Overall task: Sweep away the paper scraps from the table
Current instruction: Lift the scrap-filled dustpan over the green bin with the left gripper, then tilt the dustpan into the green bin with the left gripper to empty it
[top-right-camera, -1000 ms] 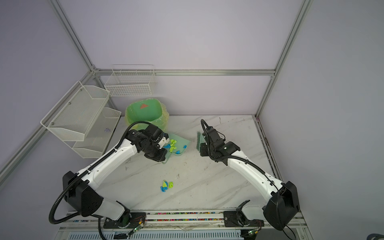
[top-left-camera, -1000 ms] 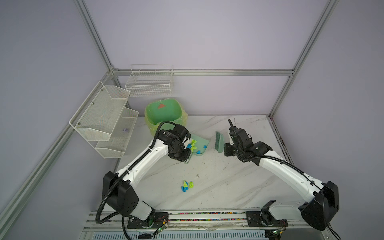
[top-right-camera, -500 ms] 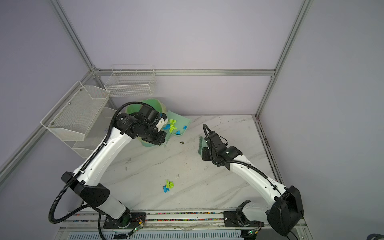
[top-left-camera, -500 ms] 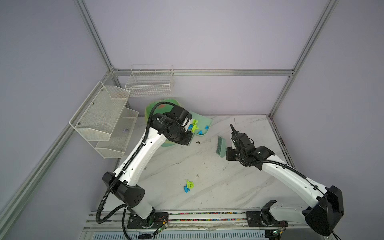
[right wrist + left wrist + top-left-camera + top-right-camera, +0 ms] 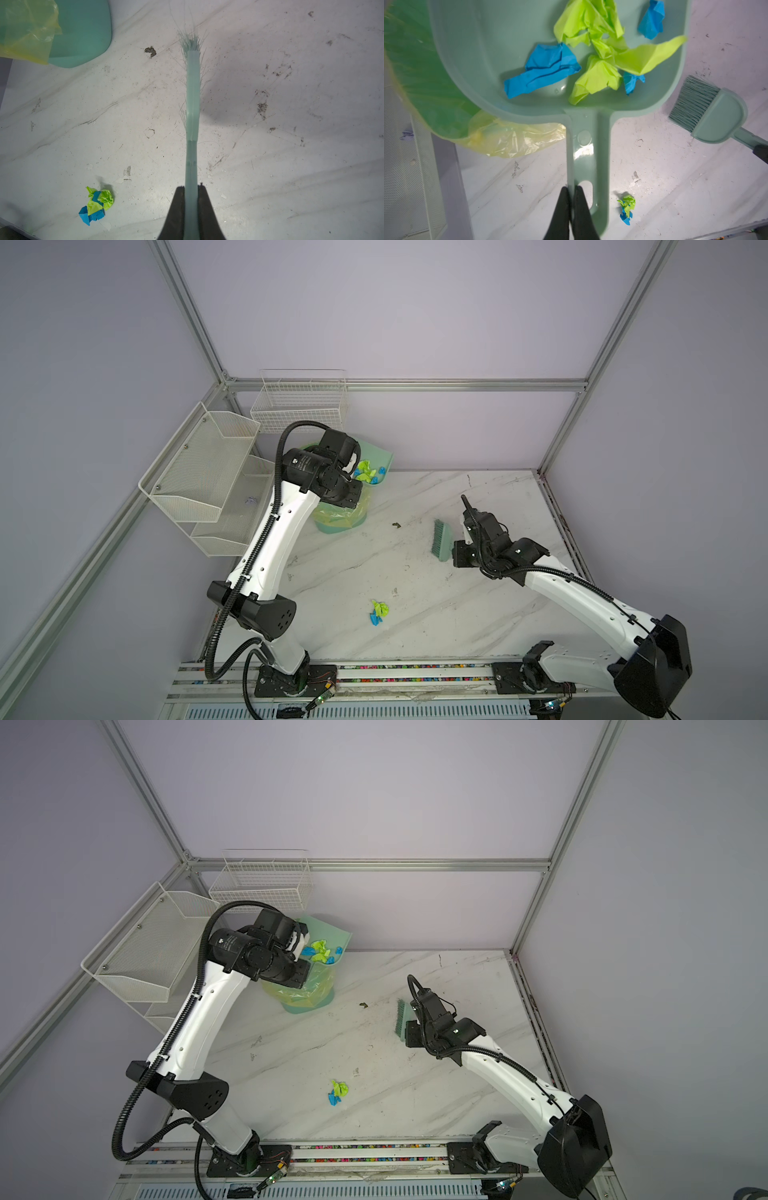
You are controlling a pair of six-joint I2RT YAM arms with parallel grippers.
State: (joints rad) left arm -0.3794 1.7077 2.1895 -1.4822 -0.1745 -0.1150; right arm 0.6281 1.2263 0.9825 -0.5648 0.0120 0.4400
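Left wrist view first: the left gripper [image 5: 571, 189] is pinched tight on the edge of the dustpan [image 5: 488, 52] handle. The pan hangs over the rim of the green bin [image 5: 415, 68] with its yellow liner [image 5: 512, 137]. Blue and neon-green paper scraps [image 5: 548, 66] lie in the pan. Moving right in both top views, one small blue-and-green clump [image 5: 379, 611] sits on the table [image 5: 436, 626] near the front middle, well apart from the bin. A dark speck [image 5: 396, 524] lies between bin and brush [image 5: 440, 541]. Far right, the right gripper [image 5: 191, 187] clamps the brush handle, bristles facing left.
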